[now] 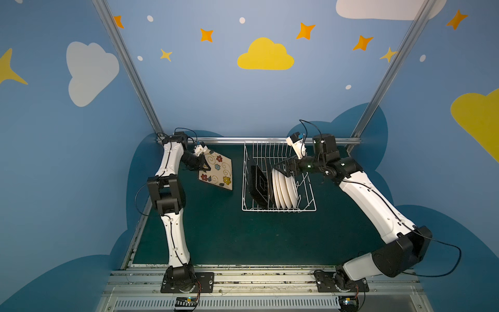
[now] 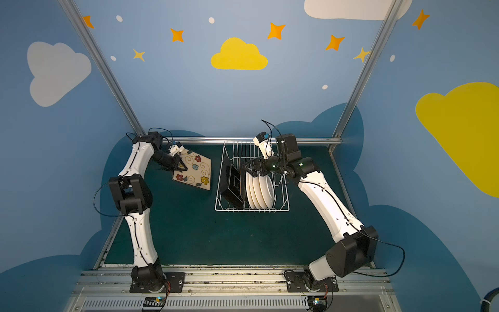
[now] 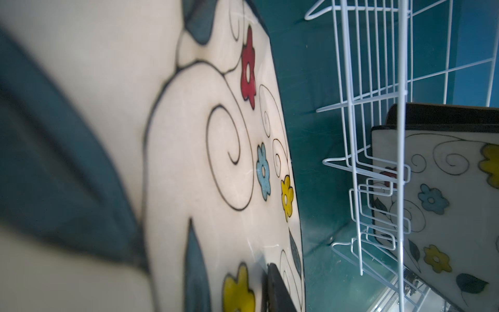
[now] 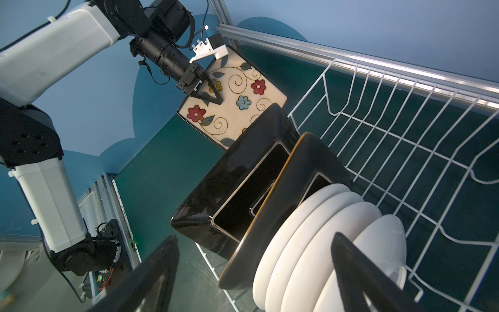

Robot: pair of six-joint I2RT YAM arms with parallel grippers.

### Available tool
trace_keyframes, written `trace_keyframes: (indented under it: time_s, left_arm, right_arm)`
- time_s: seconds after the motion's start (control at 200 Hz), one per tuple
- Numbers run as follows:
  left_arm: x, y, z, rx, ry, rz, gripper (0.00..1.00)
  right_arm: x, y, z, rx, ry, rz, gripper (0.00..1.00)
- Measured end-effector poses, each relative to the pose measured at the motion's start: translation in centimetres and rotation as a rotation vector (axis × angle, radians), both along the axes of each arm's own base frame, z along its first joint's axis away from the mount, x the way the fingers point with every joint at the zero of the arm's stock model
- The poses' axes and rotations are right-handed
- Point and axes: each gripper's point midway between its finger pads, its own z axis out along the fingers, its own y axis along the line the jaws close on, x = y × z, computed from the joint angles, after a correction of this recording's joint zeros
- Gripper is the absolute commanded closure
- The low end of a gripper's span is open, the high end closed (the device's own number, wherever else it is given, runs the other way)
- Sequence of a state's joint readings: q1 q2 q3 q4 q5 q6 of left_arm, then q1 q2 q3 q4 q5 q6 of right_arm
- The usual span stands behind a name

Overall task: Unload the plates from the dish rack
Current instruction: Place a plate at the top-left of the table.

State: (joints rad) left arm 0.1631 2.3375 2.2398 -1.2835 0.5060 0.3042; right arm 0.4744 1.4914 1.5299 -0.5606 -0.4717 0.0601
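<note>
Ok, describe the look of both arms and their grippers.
The left arm and right arm have glossy white shells between black joint housings, with thin black cables looping alongside. The left gripper and right gripper are black with triangular frame fingers.

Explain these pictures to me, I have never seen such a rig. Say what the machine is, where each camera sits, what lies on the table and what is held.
This is a robot with two arms at a green table, each ending in a two-fingered gripper. Two pictures look down from overhead; two come from wrist cameras. On the table stands a white wire dish rack holding four round white plates and two black-backed square plates. The left gripper is shut on a flowered plate outside the rack. The right gripper hangs open over the white plates, holding nothing.
</note>
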Motion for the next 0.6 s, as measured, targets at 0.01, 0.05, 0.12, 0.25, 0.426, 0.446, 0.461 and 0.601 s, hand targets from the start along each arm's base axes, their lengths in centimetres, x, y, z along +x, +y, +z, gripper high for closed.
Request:
trace_keyframes:
  time_s: [0.01,0.05,0.12,0.25,0.426,0.446,0.461,0.601]
  left_arm:
    - [0.0,0.0,-0.1,-0.001,0.002,0.0,0.97]
    - [0.1,0.3,-0.6,-0.005,0.012,0.001,0.97]
    - [0.1,0.6,-1.3,-0.014,0.025,0.006,0.97]
    - [0.1,1.3,-2.0,-0.043,0.043,0.021,0.97]
    - [0.2,1.6,-2.0,-0.049,0.044,0.03,0.95]
    - [0.2,1.6,-2.1,-0.049,0.044,0.03,0.94]
    - [0.2,1.6,-2.1,-0.049,0.044,0.031,0.94]
    - [0.2,1.6,-2.4,-0.056,0.056,0.037,0.85]
  right_arm:
    - [0.0,0.0,0.0,0.0,0.002,0.001,0.12]
    - [0.0,0.1,-0.2,0.0,0.007,0.002,0.12]
    - [-0.1,0.3,-0.3,0.002,0.014,0.004,0.12]
    - [0.0,0.5,0.0,0.014,0.009,0.003,0.12]
    - [0.1,0.5,0.2,0.024,0.011,0.0,0.12]
    - [0.1,0.5,0.2,0.024,0.01,-0.001,0.12]
    - [0.1,0.5,0.2,0.024,0.012,-0.002,0.12]
    - [0.1,0.6,0.1,0.026,0.015,-0.003,0.12]
